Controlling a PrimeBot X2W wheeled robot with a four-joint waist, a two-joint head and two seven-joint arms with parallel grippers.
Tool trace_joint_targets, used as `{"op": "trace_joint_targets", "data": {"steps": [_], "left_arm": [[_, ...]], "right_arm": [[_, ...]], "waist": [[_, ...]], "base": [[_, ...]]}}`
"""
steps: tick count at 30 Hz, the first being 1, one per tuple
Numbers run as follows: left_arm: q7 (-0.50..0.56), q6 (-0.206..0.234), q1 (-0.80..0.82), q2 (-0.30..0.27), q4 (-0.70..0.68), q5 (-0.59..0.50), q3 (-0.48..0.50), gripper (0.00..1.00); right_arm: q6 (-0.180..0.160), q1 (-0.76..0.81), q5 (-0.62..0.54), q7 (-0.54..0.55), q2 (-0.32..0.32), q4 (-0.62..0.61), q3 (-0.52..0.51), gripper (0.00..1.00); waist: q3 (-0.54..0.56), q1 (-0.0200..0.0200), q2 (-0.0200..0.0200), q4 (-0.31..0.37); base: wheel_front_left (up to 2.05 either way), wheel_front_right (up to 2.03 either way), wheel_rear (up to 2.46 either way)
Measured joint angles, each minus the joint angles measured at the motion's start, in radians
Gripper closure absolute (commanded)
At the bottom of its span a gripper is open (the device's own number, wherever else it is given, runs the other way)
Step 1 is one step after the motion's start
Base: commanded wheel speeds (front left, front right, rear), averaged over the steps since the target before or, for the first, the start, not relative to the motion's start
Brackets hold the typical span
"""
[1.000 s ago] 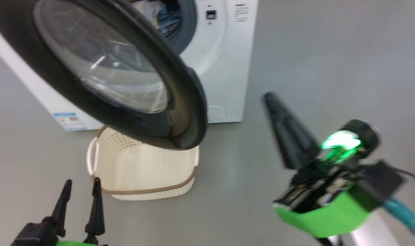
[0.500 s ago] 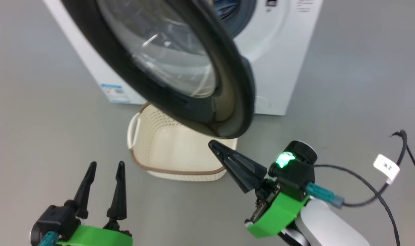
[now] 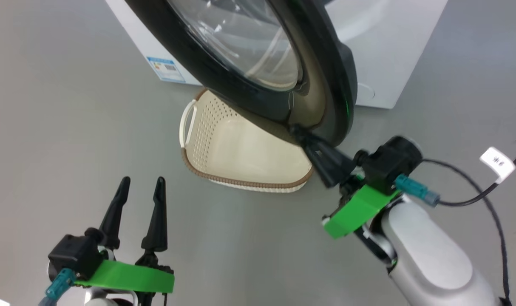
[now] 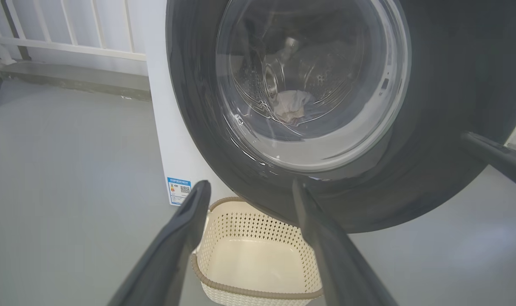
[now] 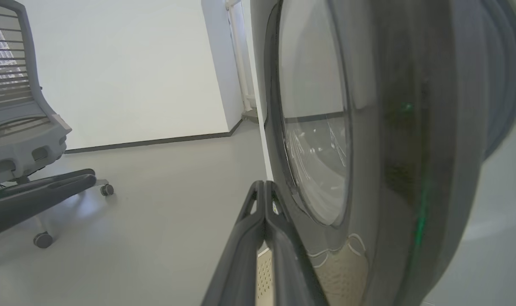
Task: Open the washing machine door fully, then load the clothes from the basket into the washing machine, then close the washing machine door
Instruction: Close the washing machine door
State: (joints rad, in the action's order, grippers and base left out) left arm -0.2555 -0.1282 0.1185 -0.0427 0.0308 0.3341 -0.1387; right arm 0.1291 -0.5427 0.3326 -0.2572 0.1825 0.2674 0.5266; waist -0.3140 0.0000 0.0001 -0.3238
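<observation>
The washing machine door (image 3: 241, 91), black-rimmed with a bulging glass bowl, stands swung out from the white washing machine (image 3: 394, 51). My right gripper (image 3: 293, 128) is shut, holding nothing, its tip against the lower outer side of the door's rim. It lies alongside the door (image 5: 402, 148) in the right wrist view (image 5: 264, 185). The cream basket (image 3: 249, 183) sits on the floor under the door; the part of its inside that shows is bare. A pale cloth (image 4: 290, 105) shows through the glass. My left gripper (image 3: 142, 182) hangs open before the basket (image 4: 258, 293).
Grey floor lies all around. A black cable with a white tag (image 3: 498, 163) trails at the right. An office chair on casters (image 5: 20, 127) stands off to the side in the right wrist view. White railing (image 4: 71, 42) runs behind the machine.
The head camera has swung, shifting the whole picture. My shut right gripper has moved down and across from the right to the door's lower rim. The left gripper stays open.
</observation>
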Motion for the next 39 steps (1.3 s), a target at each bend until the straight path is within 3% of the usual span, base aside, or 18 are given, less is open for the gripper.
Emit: {"op": "trace_joint_targets", "data": {"steps": [11,25,39], "left_arm": [[0.0,0.0,0.034,0.005,-0.007,0.038,-0.017,0.0],[0.0,0.0,0.095,0.008,-0.018,0.085,-0.073,0.0],[0.0,0.0,0.172,0.012,-0.026,0.142,-0.112,0.0]], "right_arm": [[0.001,-0.069,-0.136,0.0,-0.06,-0.01,-0.239,1.0],[0.001,-0.296,-0.25,0.0,-0.098,-0.062,-0.439,1.0],[0.001,-0.568,-0.275,-0.001,-0.098,0.051,-0.453,1.0]], "waist": [[-0.095,0.0,0.0,-0.01],[-0.229,0.0,0.0,-0.014],[-0.374,0.0,0.0,-0.011]], "base": [[0.0,0.0,0.0],[0.0,0.0,0.0],[0.0,0.0,0.0]]}}
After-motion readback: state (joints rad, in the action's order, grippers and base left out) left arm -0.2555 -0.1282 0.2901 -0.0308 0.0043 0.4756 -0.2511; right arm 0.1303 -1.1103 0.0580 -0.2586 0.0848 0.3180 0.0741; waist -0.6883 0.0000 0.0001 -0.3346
